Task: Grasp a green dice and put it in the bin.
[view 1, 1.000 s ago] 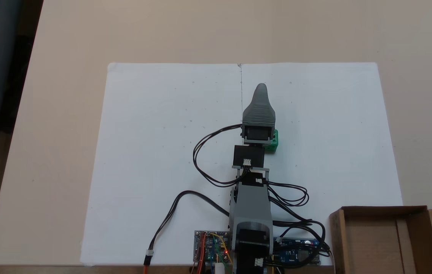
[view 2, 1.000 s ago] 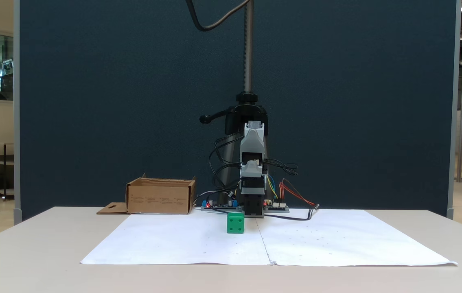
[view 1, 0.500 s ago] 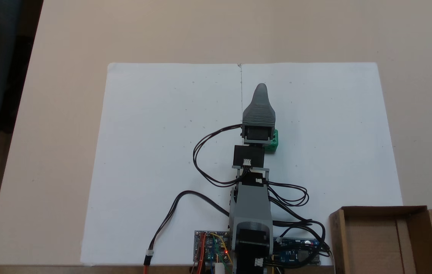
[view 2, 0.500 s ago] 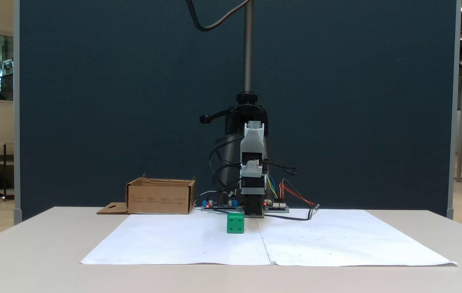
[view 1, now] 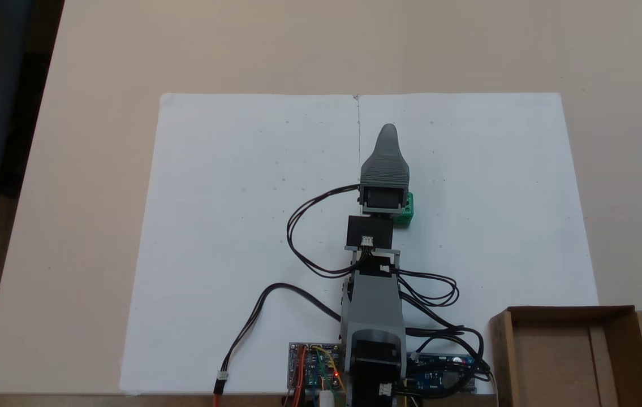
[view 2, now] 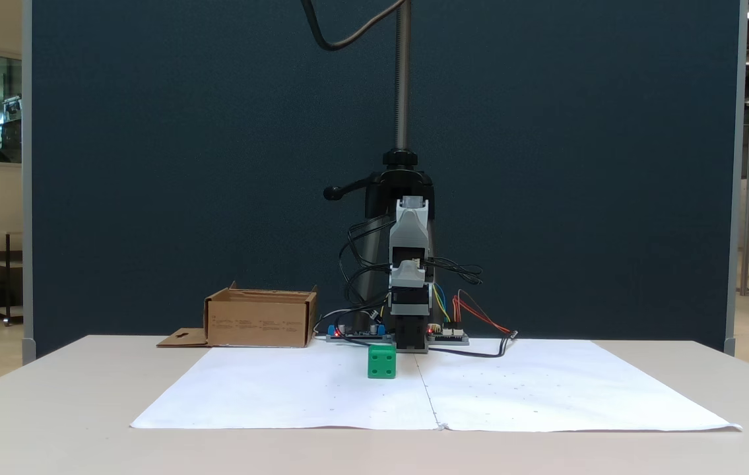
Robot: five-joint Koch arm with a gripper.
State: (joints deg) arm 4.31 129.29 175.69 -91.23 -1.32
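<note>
The green dice [view 2: 381, 362], one small plastic cube with round pips, sat on the white paper sheets [view 1: 230, 226], partly hidden under the arm [view 1: 374, 299] in a fixed view from above. One bin [view 1: 572, 356], a shallow brown cardboard box, stood near the arm's base on the tabletop [view 2: 51, 422]. The claw [view 1: 388, 131] hung above the paper beyond the dice; whether its jaws were apart could not be told.
</note>
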